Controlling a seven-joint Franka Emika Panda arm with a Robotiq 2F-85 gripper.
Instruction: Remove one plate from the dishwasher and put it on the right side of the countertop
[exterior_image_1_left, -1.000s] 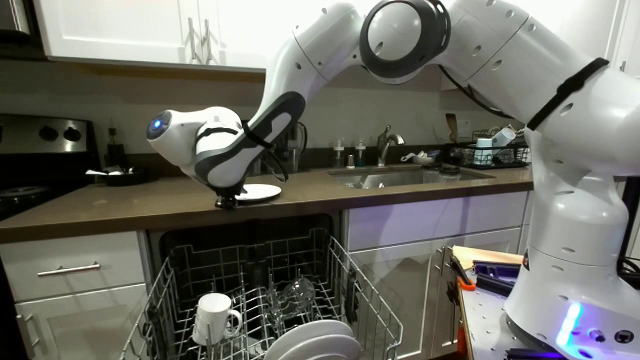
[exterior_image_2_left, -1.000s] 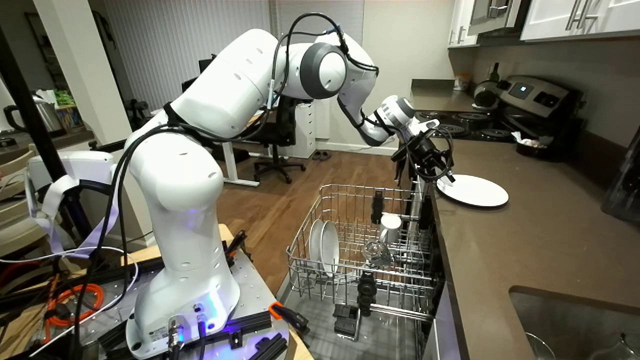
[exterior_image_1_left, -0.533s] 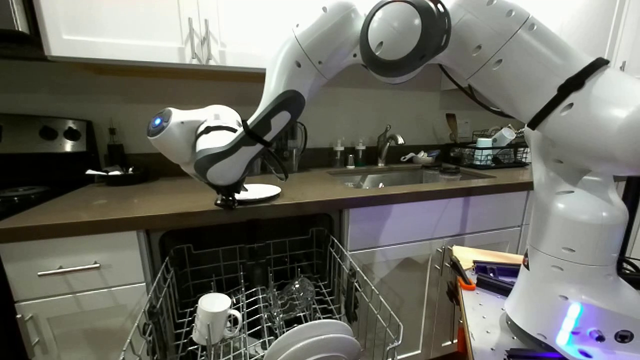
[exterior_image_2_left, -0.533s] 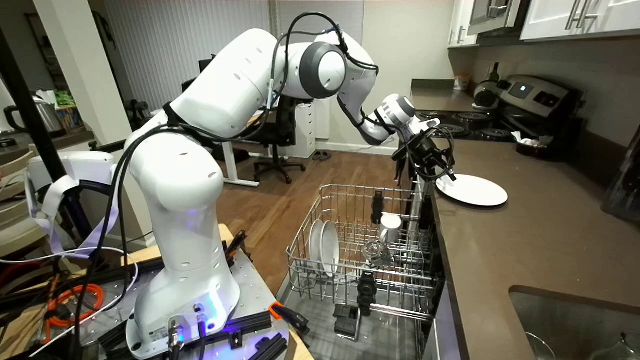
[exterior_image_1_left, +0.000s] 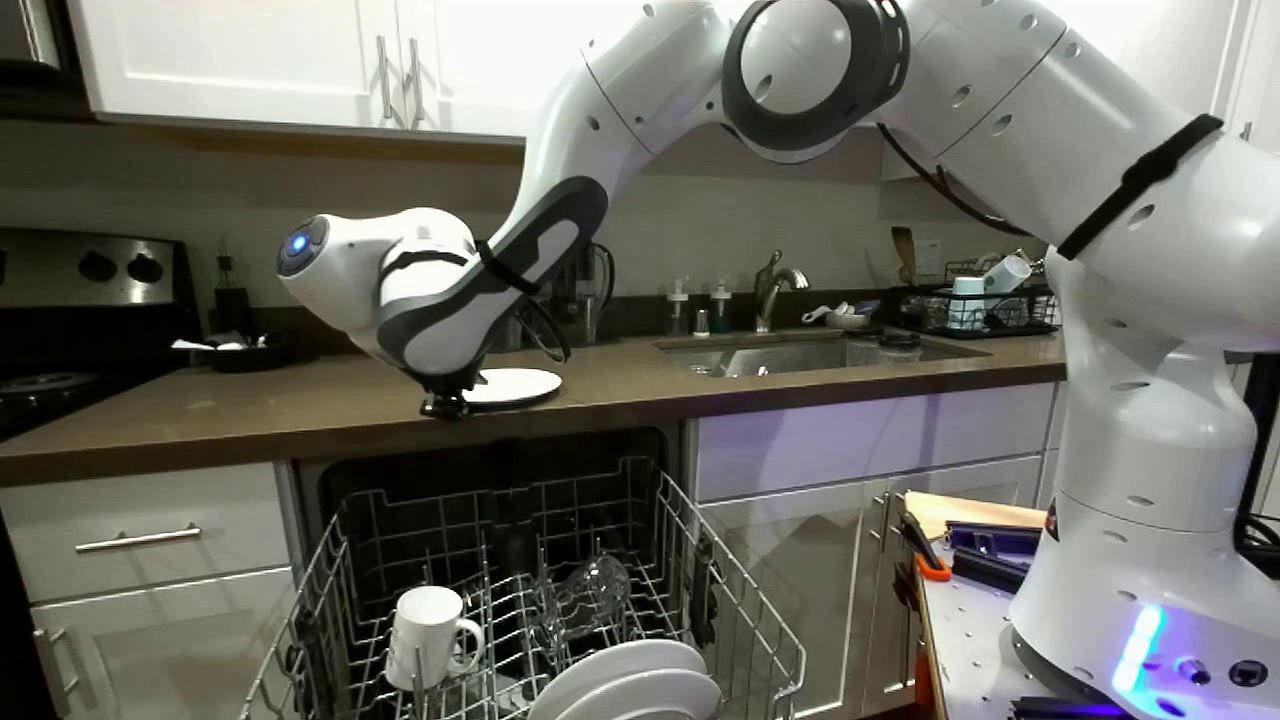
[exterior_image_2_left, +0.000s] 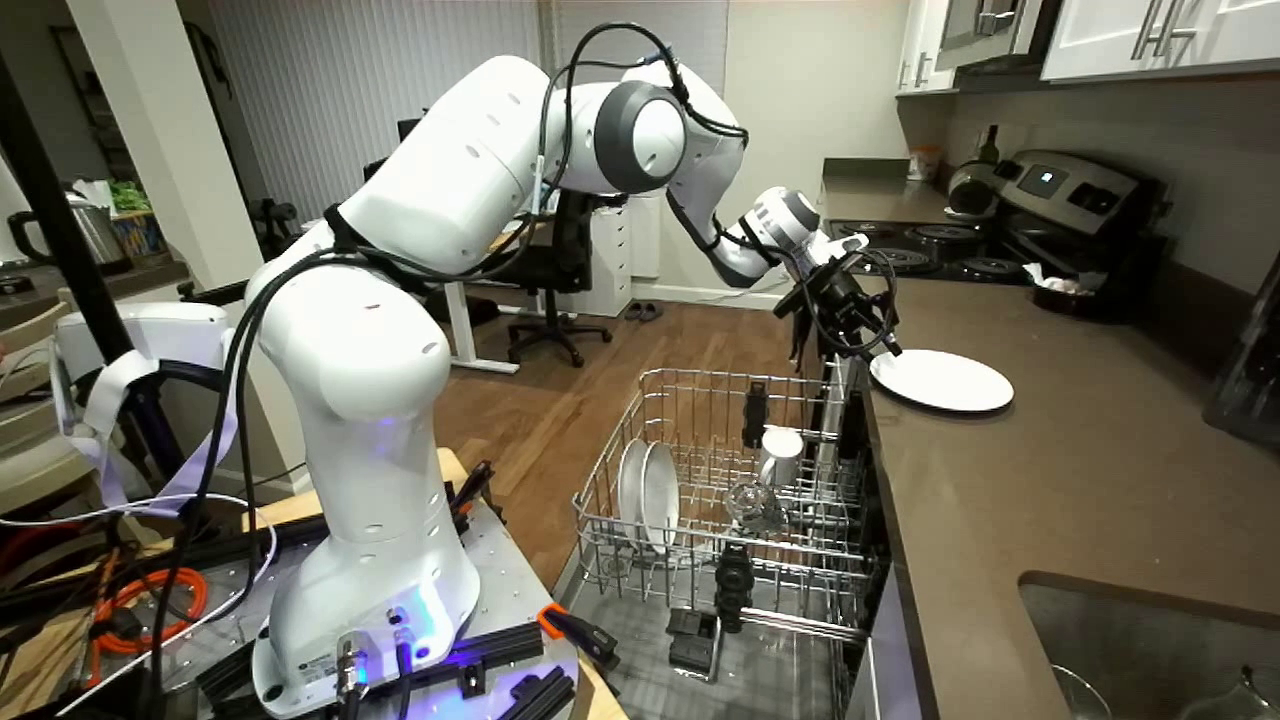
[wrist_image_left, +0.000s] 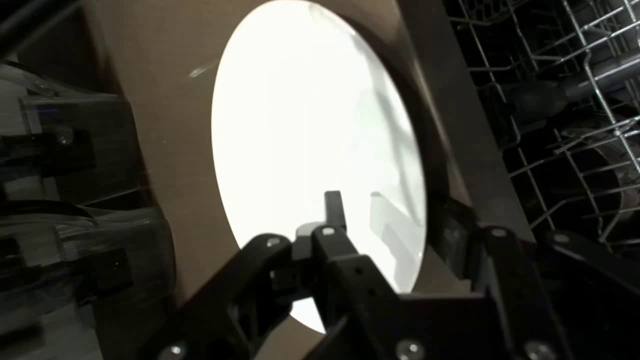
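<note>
White ceramic, round and unmarked, the dinner plate (exterior_image_1_left: 515, 384) lies face up on the brown-grey countertop (exterior_image_1_left: 625, 390), close to the counter's front edge and directly above the dishwasher (exterior_image_1_left: 420, 475). At the plate's rim hangs the gripper (exterior_image_1_left: 446, 408), at roughly nine o'clock in an exterior view. Its two fingers (wrist_image_left: 335, 207) stand apart: in the wrist view I see one over the plate's face and the other past the rim; whether either touches, I can't tell.

Taking the plate as the dial's centre in an exterior view, the pulled-out wire rack (exterior_image_1_left: 742, 577) spreads at six o'clock, with a white handled mug (exterior_image_1_left: 425, 635) toward seven, and a clear glass (exterior_image_1_left: 600, 585) and two more white plates (exterior_image_1_left: 645, 690), stood on edge, near five. Farther out, the steel sink (exterior_image_1_left: 790, 358) lies at about three, the faucet (exterior_image_1_left: 768, 290) behind it at two, and the black stove (exterior_image_1_left: 90, 330) at nine.
</note>
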